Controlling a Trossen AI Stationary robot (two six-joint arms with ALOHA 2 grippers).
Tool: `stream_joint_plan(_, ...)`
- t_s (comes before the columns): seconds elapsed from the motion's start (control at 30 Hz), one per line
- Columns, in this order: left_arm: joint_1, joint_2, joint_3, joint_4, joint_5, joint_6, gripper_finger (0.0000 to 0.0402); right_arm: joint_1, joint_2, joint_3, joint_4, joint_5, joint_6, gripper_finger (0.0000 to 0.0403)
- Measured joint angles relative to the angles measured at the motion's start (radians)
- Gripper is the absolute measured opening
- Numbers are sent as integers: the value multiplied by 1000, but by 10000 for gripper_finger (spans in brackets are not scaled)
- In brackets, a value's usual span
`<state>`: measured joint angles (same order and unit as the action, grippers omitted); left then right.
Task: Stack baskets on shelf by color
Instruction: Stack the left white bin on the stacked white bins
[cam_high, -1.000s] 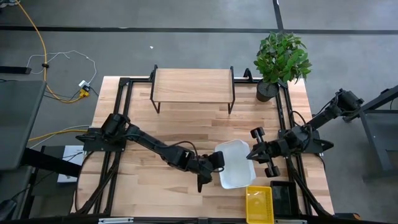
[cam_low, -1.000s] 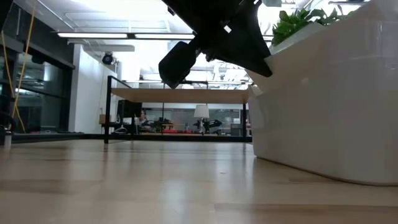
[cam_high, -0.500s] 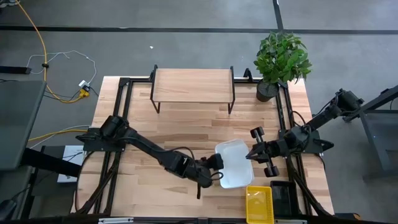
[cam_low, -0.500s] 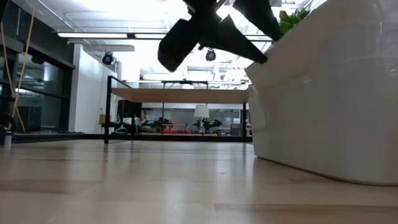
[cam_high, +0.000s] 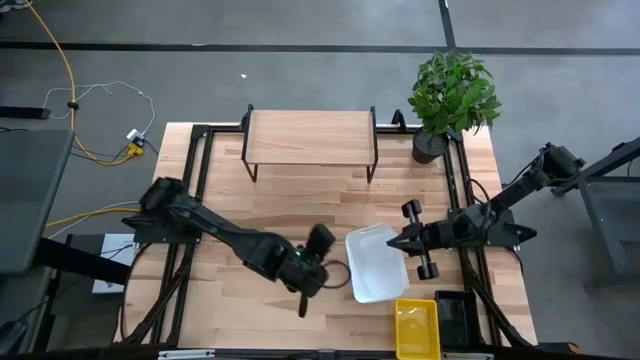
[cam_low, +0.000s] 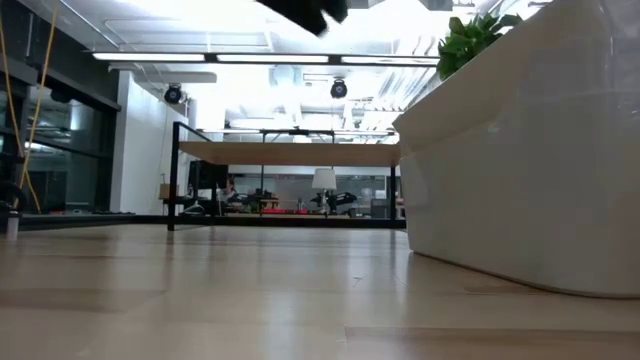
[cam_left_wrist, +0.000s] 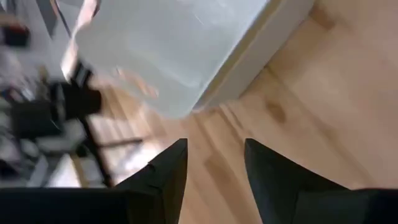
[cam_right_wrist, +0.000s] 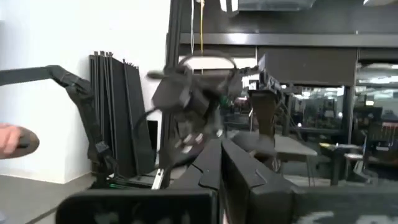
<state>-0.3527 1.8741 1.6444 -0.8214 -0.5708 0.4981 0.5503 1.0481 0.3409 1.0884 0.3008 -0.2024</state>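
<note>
A white basket (cam_high: 378, 262) rests on the table near the front right, and fills the right of the low view (cam_low: 520, 150). A yellow basket (cam_high: 417, 328) sits at the front edge. The shelf (cam_high: 310, 137) stands at the far side with a bare wooden top. My left gripper (cam_left_wrist: 214, 146) is open, just left of the white basket (cam_left_wrist: 180, 43), with bare table between its fingers. In the high view it (cam_high: 322, 262) stands apart from the basket's left rim. My right gripper (cam_high: 398, 243) is shut, its tip high above the basket's right side. My right gripper comes level from the table's right side, its shut tip high above the white basket's right side (cam_high: 403, 250). It does not touch the rim. Its wrist view shows nothing between the fingers (cam_right_wrist: 224, 168).
A potted plant (cam_high: 452, 95) stands at the far right corner beside the shelf. A black box (cam_high: 455, 315) lies next to the yellow basket. Black frame rails (cam_high: 195, 180) run along the table's left and right sides. Bare wood lies between the shelf and the baskets.
My left gripper has opened, let go of the white basket's left rim, and drawn back toward the table's left while rising out of the low view. The basket stays on the table where it was. My right arm has shifted slightly toward the basket.
</note>
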Motion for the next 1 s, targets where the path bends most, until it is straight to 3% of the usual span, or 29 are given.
stream_joint_plan(0.1, 0, -63, -12, -73, 31, -171, 134, 0, 0, 0, -14, 35, 52, 0)
stream_joint_plan(0.23, -17, -182, -104, -35, 16, -299, 101, 0, -2, 0, -81, 177, 143, 0)
stream_joint_plan(0.33, -47, -285, -253, 142, -24, -313, 57, -1, -10, 16, -189, 260, 203, 0)
stream_joint_plan(0.43, -77, -392, -445, 425, -67, -277, 11, -1, -23, 101, -412, 295, 272, 0)
stream_joint_plan(0.57, -93, -505, -724, 853, -160, -229, 10, -2, 2, 267, -831, 333, 438, 0)
stream_joint_plan(0.67, -91, -536, -895, 1184, -202, -189, 2, 0, 45, 363, -1021, 426, 537, 0)
stream_joint_plan(0.77, -83, -552, -1007, 1437, -206, -145, 3, -10, 85, 472, -1181, 420, 620, 0)
stream_joint_plan(0.83, -77, -557, -1043, 1515, -195, -151, 1, -7, 116, 558, -1293, 406, 690, 0)
stream_joint_plan(1.0, -81, -580, -1049, 1495, -195, -231, 0, 17, 237, 798, -1688, 403, 918, 0)
